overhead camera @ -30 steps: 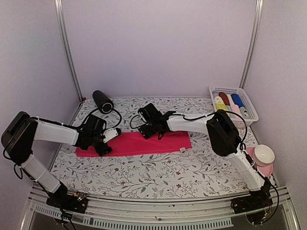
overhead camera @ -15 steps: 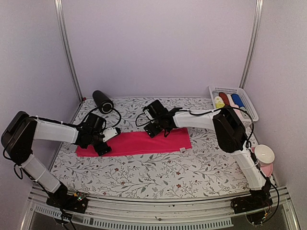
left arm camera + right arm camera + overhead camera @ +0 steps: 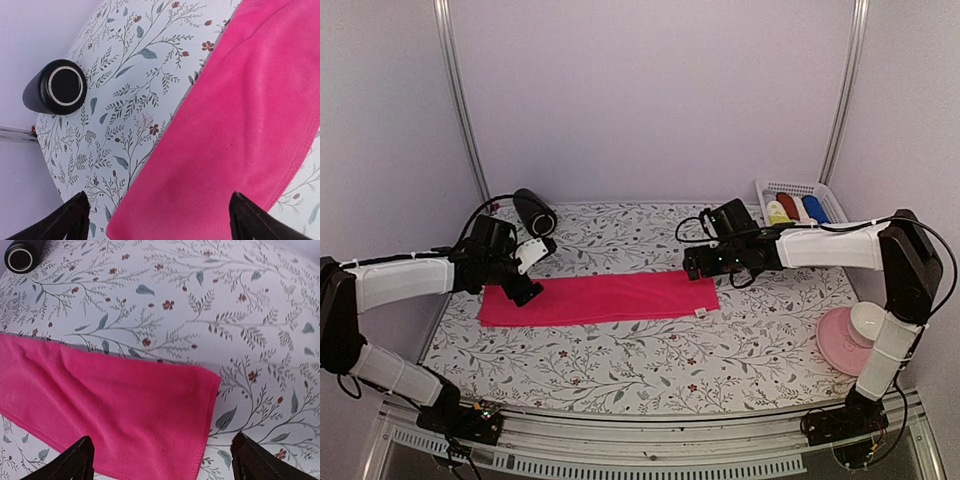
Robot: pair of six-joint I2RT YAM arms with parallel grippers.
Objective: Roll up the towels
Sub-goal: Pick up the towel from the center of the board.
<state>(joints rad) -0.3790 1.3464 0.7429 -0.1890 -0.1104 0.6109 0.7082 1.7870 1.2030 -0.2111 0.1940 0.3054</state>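
Judging from how things lie, we put the job well past halfway, with one towel wholly undone. In the white basket (image 3: 820,186) at the far right corner of the table (image 3: 650,350) we see four finished pieces lying side by side: a yellow roll (image 3: 777,213), a red roll (image 3: 787,205), a pale roll (image 3: 805,209) and a blue roll (image 3: 817,207).

What is left is the hot pink towel (image 3: 605,298), spread flat as a long strip across the middle of the table, with no turn of a roll begun at either end. The left fingers (image 3: 70,222) hang spread wide over its left end, gripping nothing, and the wrist view shows the cloth's corner lying below and between them. The right fingers (image 3: 75,462) are likewise spread and empty, poised above the towel's right end, whose corner and short hem show plainly. Neither pair touches the cloth, as far as we can tell.

We judge the step in hand to be the start of the last roll we can see. One short end has to be caught, turned over on itself and wound along the strip. The black cylinder (image 3: 533,211) lies at the back left, apart from the towel.
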